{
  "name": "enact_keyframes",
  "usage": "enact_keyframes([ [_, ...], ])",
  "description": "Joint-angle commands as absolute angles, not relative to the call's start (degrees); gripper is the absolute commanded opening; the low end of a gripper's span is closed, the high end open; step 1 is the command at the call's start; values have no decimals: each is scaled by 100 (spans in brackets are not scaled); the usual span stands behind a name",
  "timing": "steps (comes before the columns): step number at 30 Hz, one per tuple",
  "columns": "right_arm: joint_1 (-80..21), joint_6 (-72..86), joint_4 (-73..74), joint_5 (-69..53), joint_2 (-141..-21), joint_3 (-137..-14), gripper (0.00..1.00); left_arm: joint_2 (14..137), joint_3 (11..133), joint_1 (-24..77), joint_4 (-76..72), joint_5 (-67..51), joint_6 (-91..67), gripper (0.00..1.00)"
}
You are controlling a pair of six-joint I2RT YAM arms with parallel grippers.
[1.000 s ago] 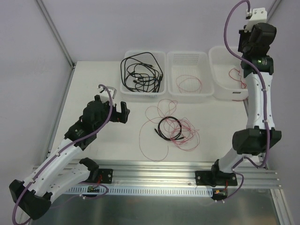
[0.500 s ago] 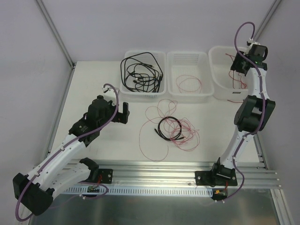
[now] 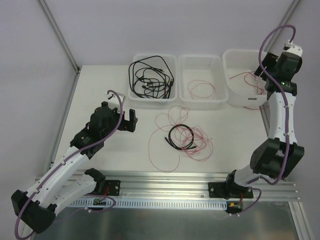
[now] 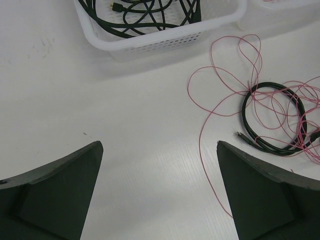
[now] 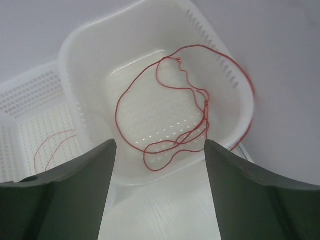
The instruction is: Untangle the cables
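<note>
A tangle of cables (image 3: pixel 182 137) lies mid-table: a black cable (image 4: pixel 270 117) coiled among thin pink-red wires (image 4: pixel 220 90). My left gripper (image 3: pixel 131 119) hovers open to the left of it, jaws (image 4: pixel 159 145) wide over bare table. My right gripper (image 3: pixel 264 70) is up by the right basket (image 3: pixel 227 60), open with nothing between its fingers (image 5: pixel 160 142). A loose red wire (image 5: pixel 165 115) lies in that basket (image 5: pixel 70 45), one loop draped over the rim. Seen from the top, the same red wire (image 3: pixel 246 74) rests free of the gripper.
The left basket (image 3: pixel 152 102) holds several black cables (image 3: pixel 150 77); its wall also shows in the left wrist view (image 4: pixel 165 42). The middle basket (image 3: pixel 200 104) holds one red wire (image 3: pixel 200 90). An aluminium rail runs along the table's near edge.
My right gripper has opened and let the red wire drop into the right basket. The left arm has barely shifted.
</note>
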State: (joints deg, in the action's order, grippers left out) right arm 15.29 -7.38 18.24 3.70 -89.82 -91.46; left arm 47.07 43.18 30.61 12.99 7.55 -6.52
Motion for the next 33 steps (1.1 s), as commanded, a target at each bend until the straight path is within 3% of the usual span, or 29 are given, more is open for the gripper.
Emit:
enact_keyframes([
  [1, 1626, -116, 1504, 1536, -8544, -8080, 76, 4465, 4263, 2971, 1239, 712, -677, 99],
  [2, 1669, 225, 1372, 1738, -8265, -7781, 88, 4404, 4254, 2971, 1239, 738, -668, 99],
  [3, 1774, 429, 988, 1784, -8140, -7074, 91, 4386, 4245, 2971, 1239, 747, -677, 99],
  [7, 2100, 975, 36, 1539, -7761, -5813, 95, 4351, 4236, 2979, 1248, 695, -686, 99],
  [10, 2267, 1028, -395, 1555, -7927, -5521, 95, 4316, 4236, 2979, 1248, 642, -703, 99],
  [27, 3006, 1301, -2389, 668, -9930, -5941, 70, 4289, 3885, 2971, 906, 800, -641, 99],
  [33, 3032, 1406, -2601, 501, -10406, -6275, 55, 4351, 3867, 2979, 773, 589, -695, 99],
])
